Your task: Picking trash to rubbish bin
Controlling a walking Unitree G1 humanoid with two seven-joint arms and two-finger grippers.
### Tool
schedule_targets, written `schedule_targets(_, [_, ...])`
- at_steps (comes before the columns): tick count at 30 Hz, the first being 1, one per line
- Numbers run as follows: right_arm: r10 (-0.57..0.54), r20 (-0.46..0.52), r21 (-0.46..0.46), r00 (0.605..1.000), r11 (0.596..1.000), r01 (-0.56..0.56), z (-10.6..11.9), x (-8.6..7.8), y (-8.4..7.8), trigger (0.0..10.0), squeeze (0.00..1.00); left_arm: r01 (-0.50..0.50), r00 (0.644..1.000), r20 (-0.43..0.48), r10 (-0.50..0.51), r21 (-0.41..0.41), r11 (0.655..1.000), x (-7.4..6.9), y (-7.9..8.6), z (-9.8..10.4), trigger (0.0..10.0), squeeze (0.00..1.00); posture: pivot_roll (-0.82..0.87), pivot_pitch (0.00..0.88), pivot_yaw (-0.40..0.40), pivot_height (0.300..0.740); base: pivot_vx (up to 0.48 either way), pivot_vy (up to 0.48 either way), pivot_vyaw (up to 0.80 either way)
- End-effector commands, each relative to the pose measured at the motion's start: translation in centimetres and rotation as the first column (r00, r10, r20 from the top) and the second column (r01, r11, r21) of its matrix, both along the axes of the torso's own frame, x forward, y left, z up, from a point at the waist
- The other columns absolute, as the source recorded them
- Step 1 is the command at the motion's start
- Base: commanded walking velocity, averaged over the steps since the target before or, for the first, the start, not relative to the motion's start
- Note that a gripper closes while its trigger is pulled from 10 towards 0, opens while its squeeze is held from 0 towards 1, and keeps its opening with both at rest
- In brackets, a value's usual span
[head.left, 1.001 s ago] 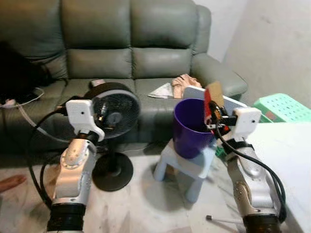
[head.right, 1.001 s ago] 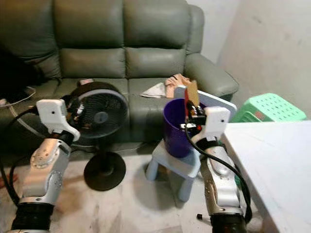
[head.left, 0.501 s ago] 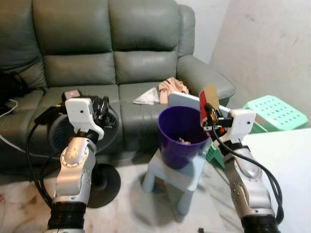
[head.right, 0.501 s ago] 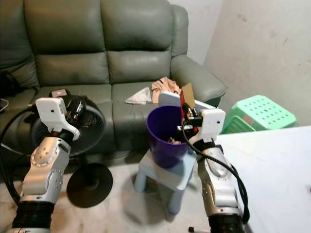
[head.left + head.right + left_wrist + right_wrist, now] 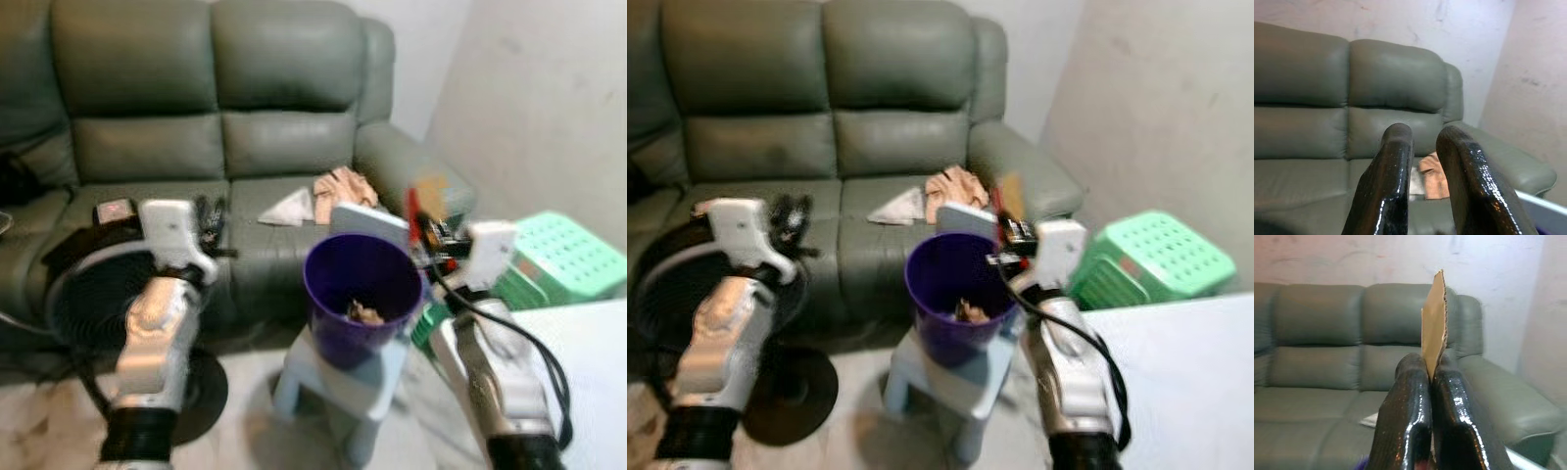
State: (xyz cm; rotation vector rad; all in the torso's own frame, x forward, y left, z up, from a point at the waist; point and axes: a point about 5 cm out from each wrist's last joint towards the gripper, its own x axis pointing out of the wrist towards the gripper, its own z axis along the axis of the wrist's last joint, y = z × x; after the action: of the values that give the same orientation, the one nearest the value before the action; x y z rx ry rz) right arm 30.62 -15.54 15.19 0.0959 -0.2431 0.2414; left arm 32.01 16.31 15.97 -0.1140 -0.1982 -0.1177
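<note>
Right pincer (image 5: 1429,382) raised beside the far right rim of the round purple plastic bin (image 5: 361,294), its two black fingers (image 5: 1406,421) pressed tight on a thin flat piece of brown cardboard (image 5: 1434,318) that stands upright, edge-on, out of the grip. In the head views the card (image 5: 1011,194) sits just beside the bin's rim, towards the robot's right, not yet over the opening; both head views are blurred, so the exact overlap cannot be told. The bin stands on a small pale blue plastic stool (image 5: 345,384) in front of the grey-green leather sofa (image 5: 216,127), and some crumpled scrap (image 5: 364,313) already lies in its bottom. Left pincer (image 5: 1422,161) is held up at chest height near the black pedestal fan (image 5: 73,304), fingers slightly spread with a narrow gap, holding nothing. Judged step: carry the card over the bin and let go. To do it well, shift the right wrist inward until the card's lower edge is well inside the rim, then tilt it down before parting the fingers; an upright, light sheet may catch the rim or flutter outside. A nudge could tip the bin off the stool, so keep clear of its wall. A peach-coloured cloth (image 5: 343,186) and a pale folded paper (image 5: 289,209) lie on the sofa seat behind.
</note>
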Motion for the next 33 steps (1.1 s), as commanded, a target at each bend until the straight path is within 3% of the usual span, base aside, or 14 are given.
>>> schedule_targets(1, [-0.031,0.006,-0.013,1.0,0.999,0.031,0.2,0.0,-1.2,10.0,0.0,0.035,0.999,0.007,-0.035,0.002,0.999,0.1,-1.2,0.2,10.0,0.0,0.15,0.0,-0.079,0.715,0.428,0.0,0.0])
schedule_targets(10, [-0.056,-0.021,-0.089,0.998,0.995,0.054,0.4,1.0,-1.4,10.0,0.0,0.032,0.999,0.013,-0.032,-0.003,0.999,0.0,-1.5,0.2,10.0,0.0,0.15,0.0,-0.08,0.715,0.042,0.0,0.0])
schedule_targets(12, [-0.04,-0.093,-0.14,0.995,0.99,0.027,0.2,2.6,-1.6,10.0,0.0,0.049,0.999,0.004,-0.049,-0.001,0.999,-0.5,-2.3,-0.3,10.0,0.0,0.16,0.009,-0.093,0.715,0.0,0.0,0.0])
schedule_targets(14, [-0.036,-0.104,-0.169,0.994,0.985,0.018,0.2,3.1,-1.6,10.0,0.0,0.055,0.998,0.0,-0.055,0.003,0.998,-0.8,-2.7,-0.5,10.0,0.0,0.17,0.012,-0.094,0.715,0.0,0.0,0.0])
schedule_targets(19, [0.027,-0.115,-0.162,0.993,0.986,-0.046,0.2,3.6,-1.1,10.0,0.0,0.088,0.996,-0.012,-0.087,0.016,0.996,-1.5,-3.6,-1.1,10.0,0.0,0.18,0.018,-0.103,0.715,0.0,0.0,0.0])
schedule_targets(25, [0.177,-0.124,-0.224,0.976,0.954,-0.201,0.2,4.9,0.6,10.0,0.0,0.159,0.987,-0.021,-0.158,0.052,0.986,-3.0,-5.8,-1.6,10.0,0.0,0.21,0.057,-0.13,0.715,0.0,0.0,0.0])
schedule_targets(31, [0.214,-0.142,-0.239,0.966,0.94,-0.244,0.1,5.3,1.0,10.0,0.0,0.183,0.983,-0.02,-0.182,0.069,0.981,-3.4,-6.6,-1.6,10.0,0.0,0.23,0.082,-0.146,0.715,0.0,0.0,0.0])
schedule_targets(33, [0.261,-0.183,-0.249,0.948,0.92,-0.302,-0.1,5.8,2.0,10.0,0.0,0.22,0.976,-0.02,-0.219,0.091,0.971,-4.0,-7.4,-1.6,10.0,0.0,0.24,0.105,-0.158,0.715,0.0,0.0,0.0])
